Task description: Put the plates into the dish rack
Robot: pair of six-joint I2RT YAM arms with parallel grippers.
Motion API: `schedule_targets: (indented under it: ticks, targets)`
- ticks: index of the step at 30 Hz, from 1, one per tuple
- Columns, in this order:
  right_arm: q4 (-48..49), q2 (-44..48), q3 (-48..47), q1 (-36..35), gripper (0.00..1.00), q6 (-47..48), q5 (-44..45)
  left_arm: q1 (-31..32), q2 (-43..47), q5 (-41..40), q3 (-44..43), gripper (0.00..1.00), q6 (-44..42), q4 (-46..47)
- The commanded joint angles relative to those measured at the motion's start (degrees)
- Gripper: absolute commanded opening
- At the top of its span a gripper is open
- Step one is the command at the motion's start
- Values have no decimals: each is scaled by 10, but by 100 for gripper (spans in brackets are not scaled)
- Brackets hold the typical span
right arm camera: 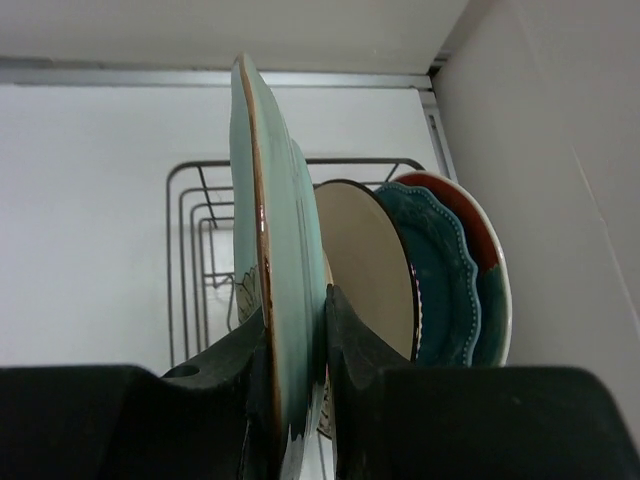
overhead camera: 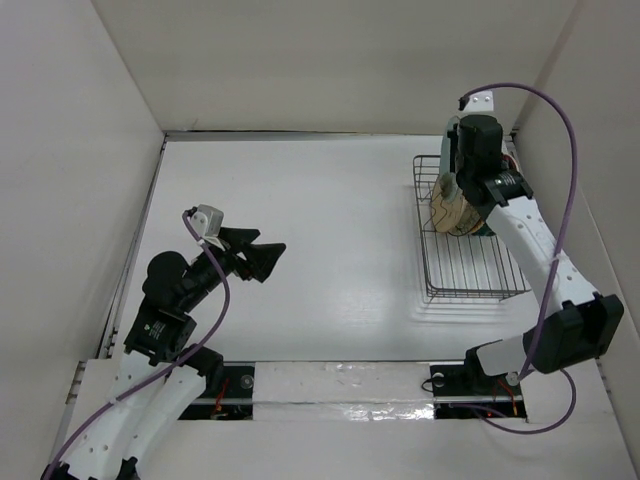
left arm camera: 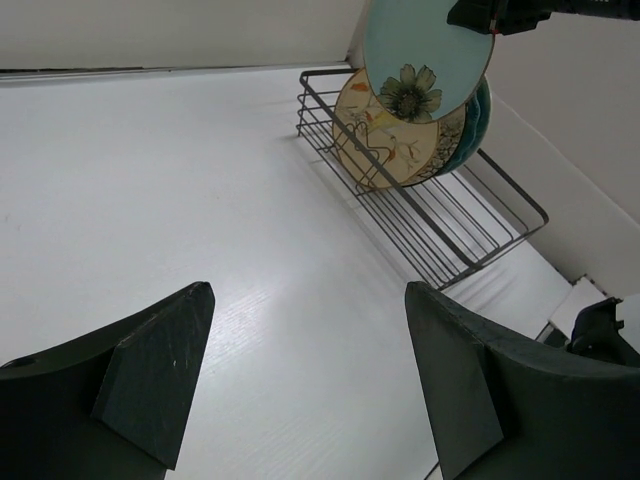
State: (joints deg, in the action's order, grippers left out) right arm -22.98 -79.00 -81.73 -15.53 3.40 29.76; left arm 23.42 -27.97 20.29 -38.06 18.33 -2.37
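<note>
My right gripper (right arm camera: 297, 310) is shut on the rim of a pale green plate (right arm camera: 285, 220) with a flower print, held upright on edge above the far end of the dish rack (overhead camera: 470, 270). Just behind it four plates stand in the rack: a beige floral one (left arm camera: 385, 140), a speckled patterned one, a dark teal one (right arm camera: 440, 280) and a red-and-teal one (right arm camera: 485, 260). From the left wrist view the pale green plate (left arm camera: 420, 50) hangs above the rack's (left arm camera: 450, 230) wires. My left gripper (overhead camera: 270, 243) hovers open over the bare table at the left, nothing between its fingers (left arm camera: 150, 380).
The rack stands against the right wall, with its near half of wires (overhead camera: 470, 285) unfilled. White walls enclose the table on three sides. A purple cable (overhead camera: 565, 150) loops over the right arm.
</note>
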Motion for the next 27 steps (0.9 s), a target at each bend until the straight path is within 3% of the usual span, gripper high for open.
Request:
schedule_targets:
  ticks: [1,5,27]
  targets:
    - [29,-11,-67,-9,0,53,54,6,3,-24,-3,75,-21,-2]
    - [13,-47,-68,-14,0,65,79,6,6,-42,-3,75,-22,-7]
    - [114,-70,109,-14,0,-33,-25,6,1,-67,-3,75,-24,-7]
